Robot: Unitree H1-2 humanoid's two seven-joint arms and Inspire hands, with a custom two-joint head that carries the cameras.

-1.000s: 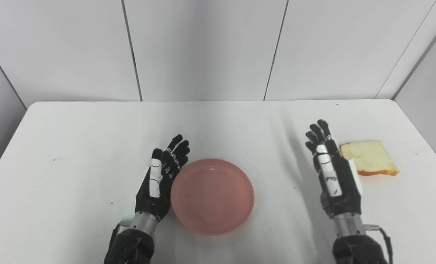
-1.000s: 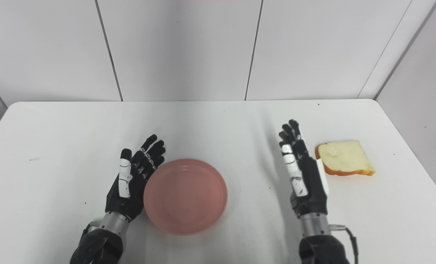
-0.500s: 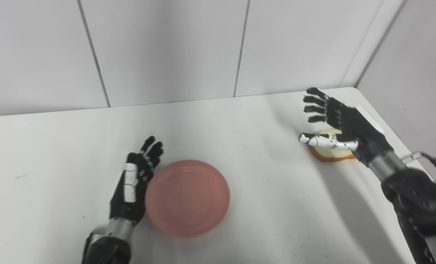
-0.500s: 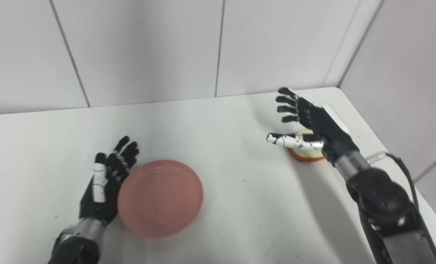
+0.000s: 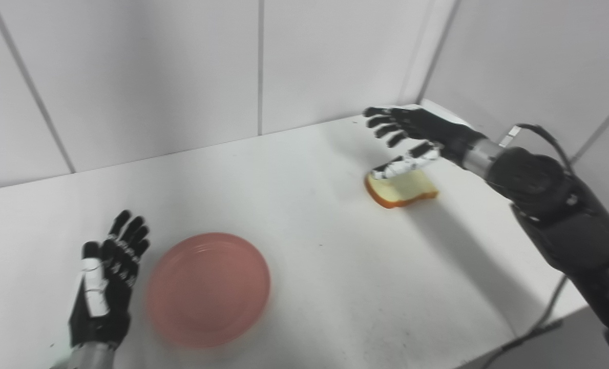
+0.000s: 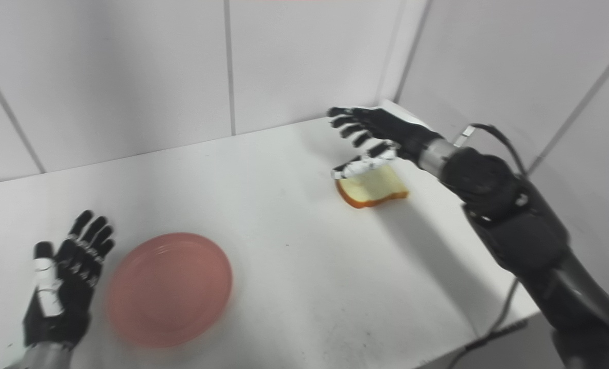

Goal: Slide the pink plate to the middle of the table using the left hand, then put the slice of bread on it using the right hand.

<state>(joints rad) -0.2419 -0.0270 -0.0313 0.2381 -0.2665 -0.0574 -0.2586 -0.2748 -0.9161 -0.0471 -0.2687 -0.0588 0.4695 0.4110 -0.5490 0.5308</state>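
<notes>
On the white tabletop (image 5: 309, 246) the pink plate (image 5: 208, 288) lies flat toward the near left, its outline a little blurred. Just beside its left edge rests the left robot hand (image 5: 104, 287), palm turned toward the plate with its fingers straight and slightly spread; it holds nothing, and a thin strip of tabletop seems to show between hand and rim, though the blur makes it hard to say whether they touch. The slice of bread (image 5: 401, 188) lies flat near the far right corner of the tabletop, well apart from the plate, pale on top with an orange-brown crust along its near edge. The right robot hand (image 5: 412, 136) hangs over the far side of the slice, reaching in from the right with its fingers (image 5: 381, 123) stretched out toward the left and spread apart, its white-marked thumb (image 5: 404, 164) angled down beneath them to the top of the bread. Whether the thumb actually touches the slice cannot be told. The hand is wide open and grips nothing. A dark cable (image 5: 534, 133) loops above the right forearm (image 5: 555, 205). Plain white wall panels (image 5: 130, 77) stand behind the tabletop.
</notes>
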